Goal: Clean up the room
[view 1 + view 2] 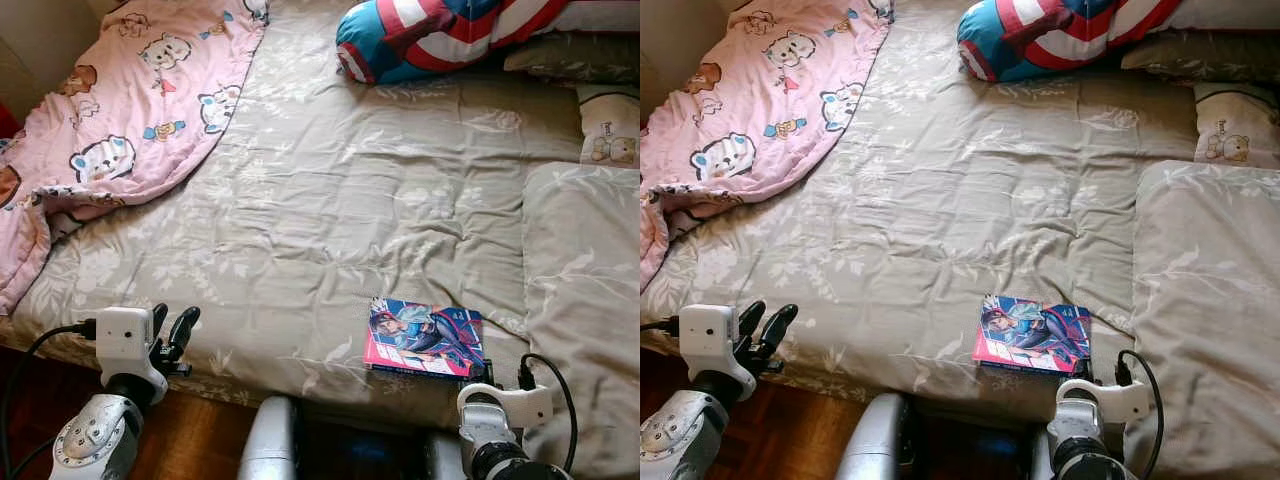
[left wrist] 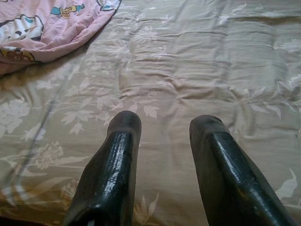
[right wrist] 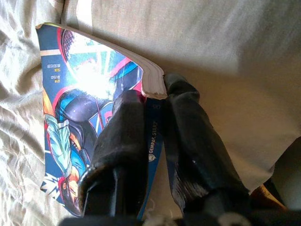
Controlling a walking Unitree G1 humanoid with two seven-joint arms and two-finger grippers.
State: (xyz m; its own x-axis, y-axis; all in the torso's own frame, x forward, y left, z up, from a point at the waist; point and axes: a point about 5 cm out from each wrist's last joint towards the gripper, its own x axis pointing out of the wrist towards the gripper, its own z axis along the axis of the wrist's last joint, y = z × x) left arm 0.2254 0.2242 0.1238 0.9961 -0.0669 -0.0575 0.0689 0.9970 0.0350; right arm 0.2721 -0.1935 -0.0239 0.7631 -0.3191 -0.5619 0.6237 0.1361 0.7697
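Bed (image 1: 330,200) covered in a grey-beige leaf-print sheet, seen from its near edge. Comic book (image 1: 426,338) lies flat on the sheet close to that near edge, toward the robot's right, cover up: pink border, blue-and-red figure art. Right hand (image 3: 153,106) is at the book's near corner; in the right wrist view its 2 black fingers (image 3: 120,136) pinch the book's spine corner between them, 1 finger on the cover, the other under the page block, whose cream edge curls up slightly. Left hand (image 1: 173,328) is raised at the bed's near edge on the robot's left, well apart from the book; its 2 fingers (image 2: 117,160) are spread with a clear gap, nothing between them, pointing out over bare sheet. Pink cartoon-bear blanket (image 1: 130,120) bunched over the bed's far left corner, spilling off the left side. Red-white-blue cushion (image 1: 440,35) at the far edge, right of centre. Matching grey pillow (image 1: 585,280) along the right side, just beside the book; a smaller pillow with a bear print (image 1: 610,125) lies beyond it. Dark wooden floor (image 1: 190,435) below the bed edge.
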